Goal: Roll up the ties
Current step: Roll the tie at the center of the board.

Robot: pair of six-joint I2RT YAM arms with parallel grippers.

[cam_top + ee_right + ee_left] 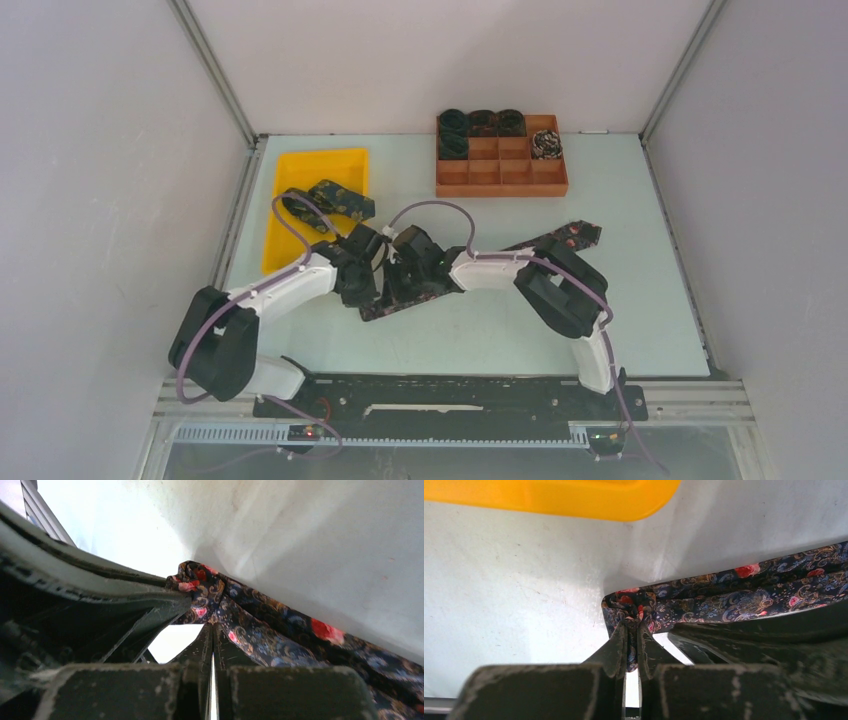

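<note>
Right of the yellow tray, from above, the patterned tie lies slantwise, its middle hidden under both arms; another tie drapes over the tray, and a wooden box of coiled ties stands farther right. Just below the tray in the left wrist view, the left gripper pinches the tie's bunched end, the other arm's dark body crowding the lower right. From the right wrist, the right gripper points at the tie, its fingers pressed together, the left arm's body blocking the left.
</note>
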